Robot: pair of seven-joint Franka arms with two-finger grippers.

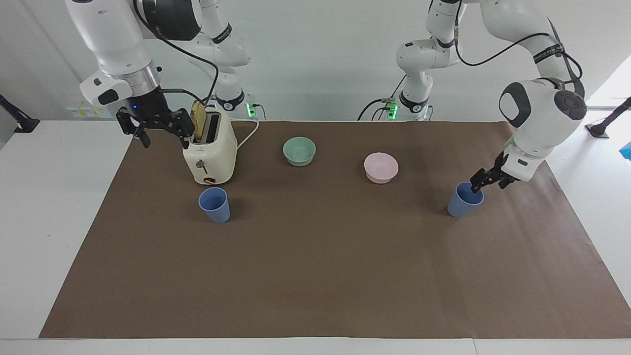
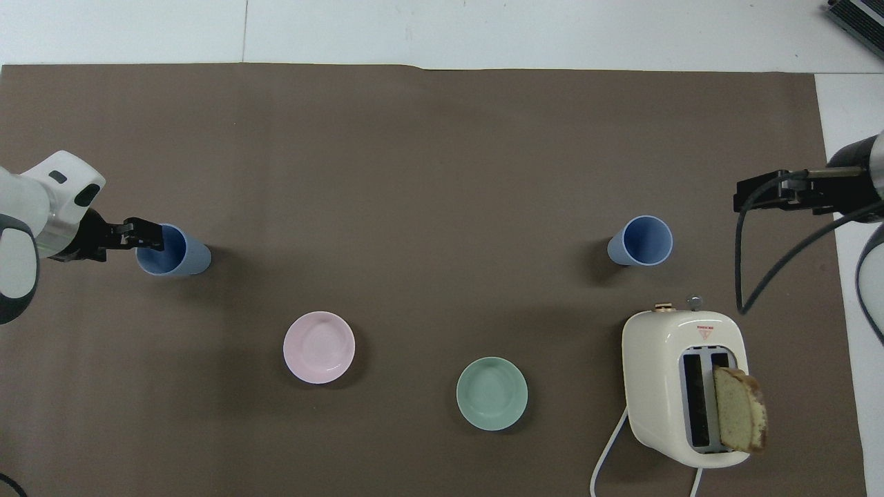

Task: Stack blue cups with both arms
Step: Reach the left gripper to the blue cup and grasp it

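Two blue cups stand upright on the brown mat. One blue cup (image 1: 462,202) (image 2: 181,254) is toward the left arm's end of the table. My left gripper (image 1: 485,181) (image 2: 155,236) is low at this cup's rim, on the side toward the table's end, fingers apart; I cannot tell if it touches. The other blue cup (image 1: 214,204) (image 2: 642,241) stands just farther from the robots than the toaster. My right gripper (image 1: 162,134) (image 2: 740,195) is open and empty, held up over the mat's edge beside the toaster, waiting.
A cream toaster (image 1: 209,153) (image 2: 680,386) holds a bread slice (image 1: 198,118) (image 2: 739,408), its cord trailing toward the robots. A mint-green bowl (image 1: 299,151) (image 2: 492,393) and a pink bowl (image 1: 380,167) (image 2: 319,346) sit between the cups, nearer the robots. The brown mat (image 1: 315,276) covers the table.
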